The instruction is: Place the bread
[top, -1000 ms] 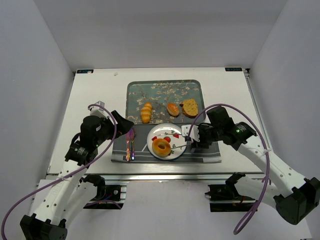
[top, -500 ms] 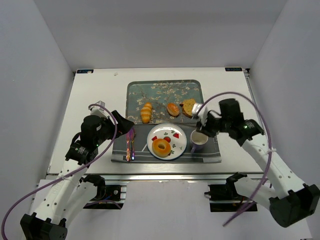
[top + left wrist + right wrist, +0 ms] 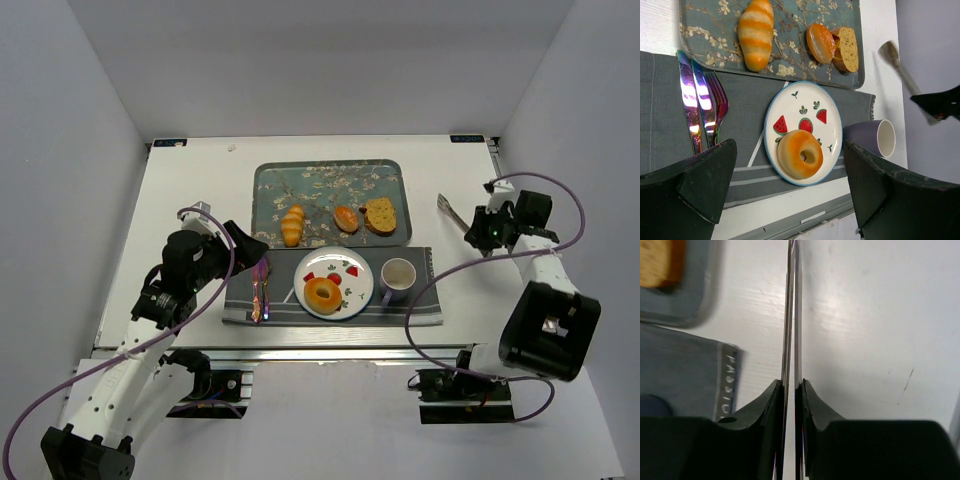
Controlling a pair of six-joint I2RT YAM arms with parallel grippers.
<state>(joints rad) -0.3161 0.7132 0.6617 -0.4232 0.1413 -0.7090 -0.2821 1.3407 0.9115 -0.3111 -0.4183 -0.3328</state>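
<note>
The bread (image 3: 322, 294), a golden-brown ring with a pale hole, lies on the near part of a white plate (image 3: 345, 262) with watermelon prints. It also shows in the left wrist view (image 3: 800, 154), on the plate (image 3: 790, 107). My left gripper (image 3: 250, 245) is open and empty, left of the plate above the grey placemat; its jaws (image 3: 790, 146) stand wide apart. My right gripper (image 3: 482, 228) is far right over the white table, apart from the bread, shut (image 3: 794, 390) on thin metal tongs (image 3: 792, 315) whose tips point back-left (image 3: 452, 210).
A patterned tray (image 3: 320, 185) behind the plate holds a ridged roll (image 3: 292, 224), a small bun (image 3: 345, 217) and a toast slice (image 3: 380, 215). A purple cup (image 3: 397, 277) stands right of the plate. Cutlery (image 3: 261, 285) lies on the placemat (image 3: 420, 300) left of it.
My right arm has swung from beside the plate and cup out to the far right of the table, tongs still in its jaws. The bread stays on the plate. The left arm has not moved.
</note>
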